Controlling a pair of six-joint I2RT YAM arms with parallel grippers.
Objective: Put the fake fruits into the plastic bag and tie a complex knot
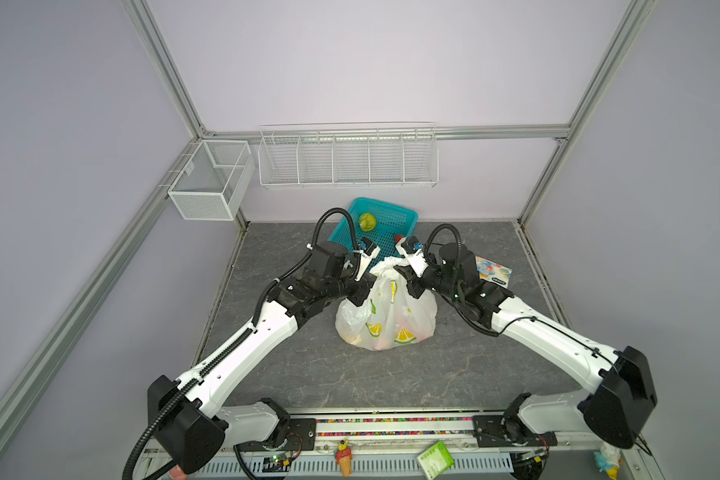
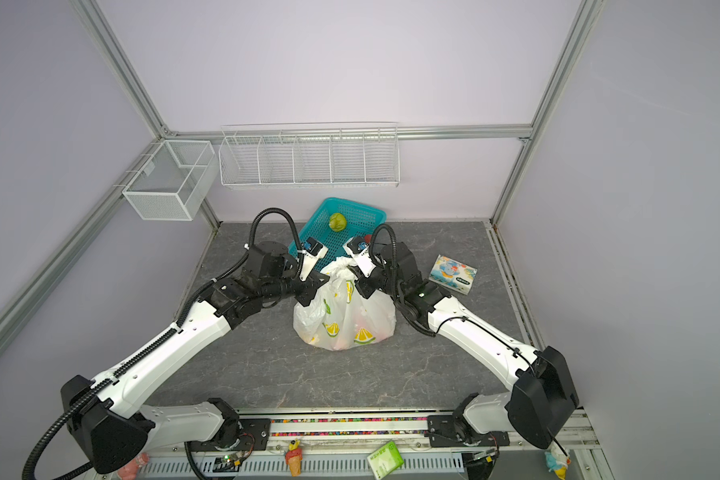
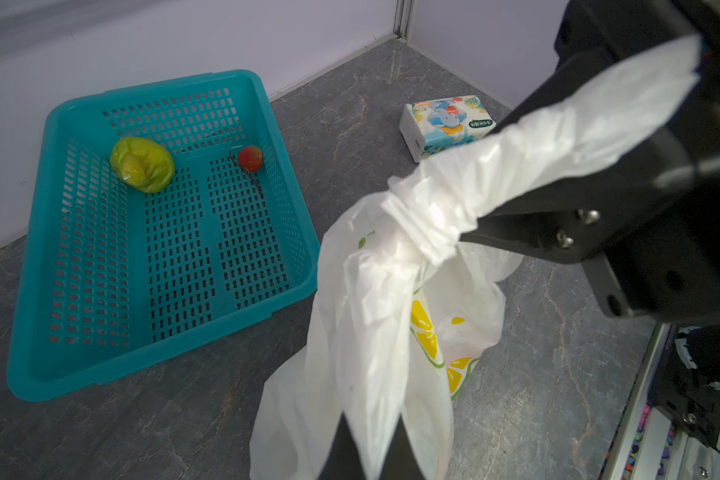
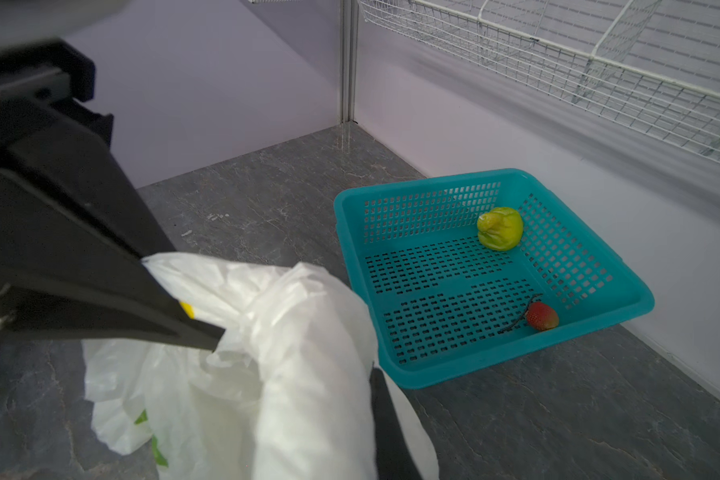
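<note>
My left gripper (image 3: 371, 451) is clamped shut on one twisted handle of the thin translucent white plastic bag printed with lemon slices (image 1: 387, 320). My right gripper (image 3: 499, 178) is pinched tight on the other handle, and the two handles are wound together at the bag's neck. The bag sits bulging on the grey marbled tabletop (image 1: 292, 374), mid-scene between both arms. Just beyond it, by the far wall, the teal perforated plastic basket (image 1: 410, 216) holds a round green fake fruit (image 1: 367, 221) and a red fake strawberry (image 3: 250, 158). A small cartoon-printed packet (image 1: 492, 270) lies to the right.
</note>
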